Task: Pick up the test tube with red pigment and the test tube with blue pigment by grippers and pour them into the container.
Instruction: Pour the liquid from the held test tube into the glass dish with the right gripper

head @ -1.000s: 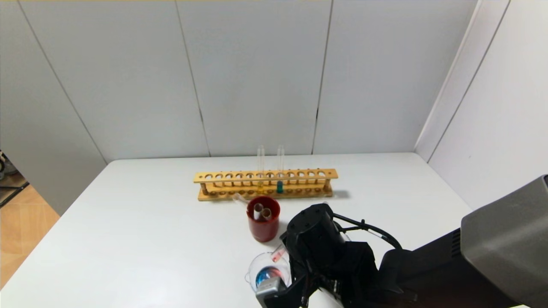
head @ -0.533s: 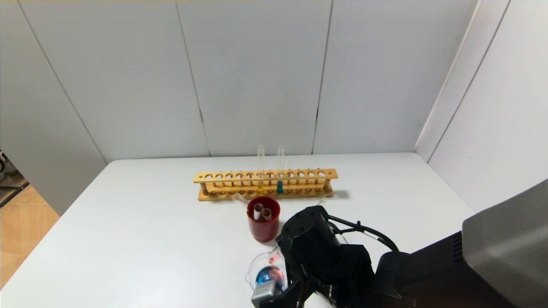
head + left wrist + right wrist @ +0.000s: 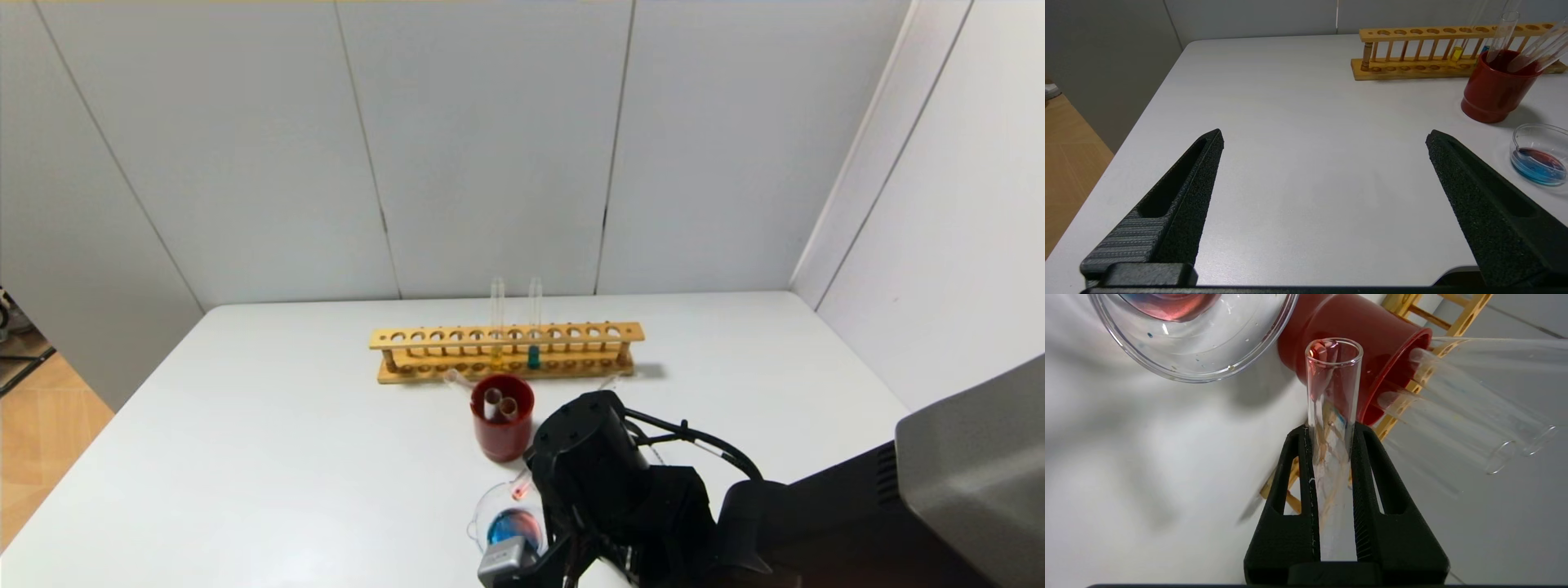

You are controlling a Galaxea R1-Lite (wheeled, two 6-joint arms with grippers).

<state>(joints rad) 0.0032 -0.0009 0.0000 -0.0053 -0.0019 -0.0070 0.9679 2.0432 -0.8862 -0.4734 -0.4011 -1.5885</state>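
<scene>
My right gripper is shut on the test tube with red pigment, now nearly empty, with a red drop at its mouth. In the head view the tube's mouth hangs at the far rim of the container, a clear beaker holding blue and red liquid, between it and the red cup. The beaker also shows in the right wrist view and the left wrist view. No tube with bright blue liquid shows. My left gripper is open and empty, low over bare table to the left of the beaker.
A dark red cup behind the beaker holds three empty tubes. A wooden rack farther back holds a yellowish tube and a teal tube. The white table is walled behind and to the right.
My right wrist has shifted slightly to the left and turned a little. The tube's mouth has moved a little left at the beaker's far rim. The left gripper has not visibly moved.
</scene>
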